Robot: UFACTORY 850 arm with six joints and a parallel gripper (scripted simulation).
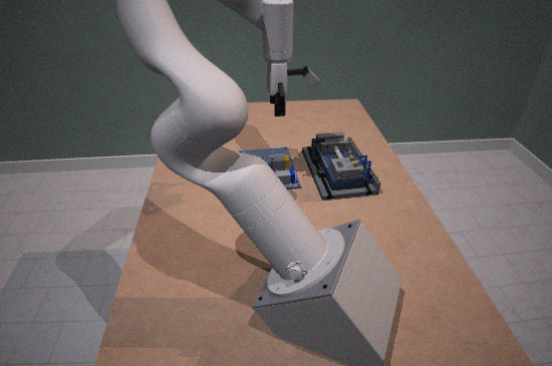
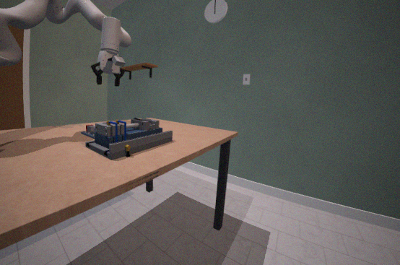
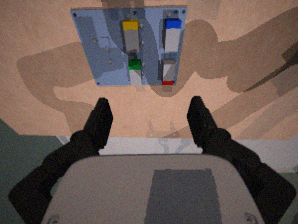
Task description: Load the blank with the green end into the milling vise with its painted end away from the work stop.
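In the wrist view the blue infeed plate holds several grey blanks with painted ends. The green-ended blank (image 3: 135,70) lies near the plate's near edge, with a yellow-ended blank (image 3: 130,34) beyond it. A blue-ended blank (image 3: 172,35) and a red-ended blank (image 3: 168,74) lie to the right. My gripper (image 3: 149,107) is open and empty, high above the table, short of the plate. In the top view the gripper (image 1: 279,103) hangs well above the plate (image 1: 269,163). The milling vise (image 1: 341,165) stands right of the plate, its jaws empty.
The vise sits on a raised grey plate (image 2: 131,141) with blue hoses (image 2: 120,128) on one jaw block. The arm's base block (image 1: 329,280) stands at the table's near end. A small wall shelf (image 2: 138,67) is behind the gripper.
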